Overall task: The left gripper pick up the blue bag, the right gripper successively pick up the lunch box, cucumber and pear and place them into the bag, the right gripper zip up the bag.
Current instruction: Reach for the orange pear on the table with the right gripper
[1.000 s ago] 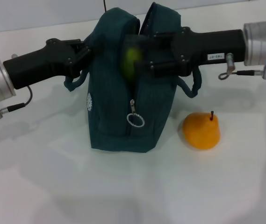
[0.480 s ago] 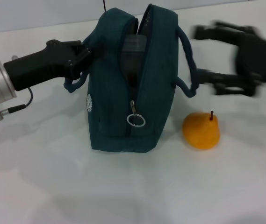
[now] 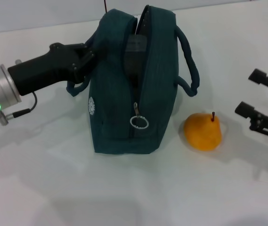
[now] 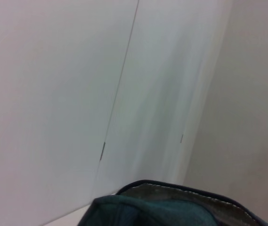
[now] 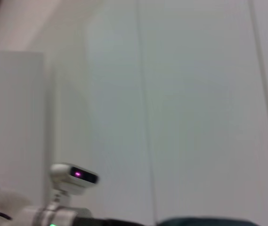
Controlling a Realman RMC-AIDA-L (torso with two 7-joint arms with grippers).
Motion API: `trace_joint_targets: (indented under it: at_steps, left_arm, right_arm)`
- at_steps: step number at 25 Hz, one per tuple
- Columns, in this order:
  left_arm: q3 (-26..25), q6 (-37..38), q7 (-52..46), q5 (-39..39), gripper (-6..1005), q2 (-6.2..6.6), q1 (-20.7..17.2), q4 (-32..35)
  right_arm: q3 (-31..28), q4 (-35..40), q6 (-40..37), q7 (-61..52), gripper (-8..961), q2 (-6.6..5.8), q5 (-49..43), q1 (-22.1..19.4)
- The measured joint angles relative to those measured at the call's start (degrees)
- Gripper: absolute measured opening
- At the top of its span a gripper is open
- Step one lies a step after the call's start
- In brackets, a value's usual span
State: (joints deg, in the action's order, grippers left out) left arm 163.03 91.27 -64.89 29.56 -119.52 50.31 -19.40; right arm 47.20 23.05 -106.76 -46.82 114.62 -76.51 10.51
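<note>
Holding the blue bag [image 3: 134, 89] upright on the table [image 3: 77, 188] by its left side, your left gripper [image 3: 84, 61] seems clamped on the fabric near the top so the unzipped mouth gapes upward for loading; a dark shape inside the opening is probably the lunch box [image 3: 134, 52]. Your right gripper [image 3: 261, 101] hovers at the right edge of the head view, fingers spread and empty, pointing toward the pear [image 3: 202, 132], which rests just right of the bag; the cucumber is not visible.
</note>
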Motion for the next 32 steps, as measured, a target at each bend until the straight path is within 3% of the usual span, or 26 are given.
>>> trace_joint_targets:
  at_steps: [5,15,24,32]
  left_arm:
    - [0.0,-0.35,0.05,0.01,45,-0.01,-0.76,0.99]
    - [0.0,-0.4,0.87,0.01,45,-0.01,-1.48,1.21]
    - [0.0,-0.4,0.91,0.0,45,0.13,-1.46,1.21]
    - [0.0,-0.39,0.98,-0.02,45,0.17,-1.37,1.09]
  right_arm:
    - [-0.12,-7.11,3.94,6.99,771,0.07,-0.18,0.5]
    - [1.78,-11.71,10.81,9.14,700,0.47,-1.98,3.87]
    - [1.93,-12.44,13.01,9.32,362,0.58,-2.06,4.66]
    - [2.49,-12.6,14.75,9.34,342,0.71,-2.06,5.46]
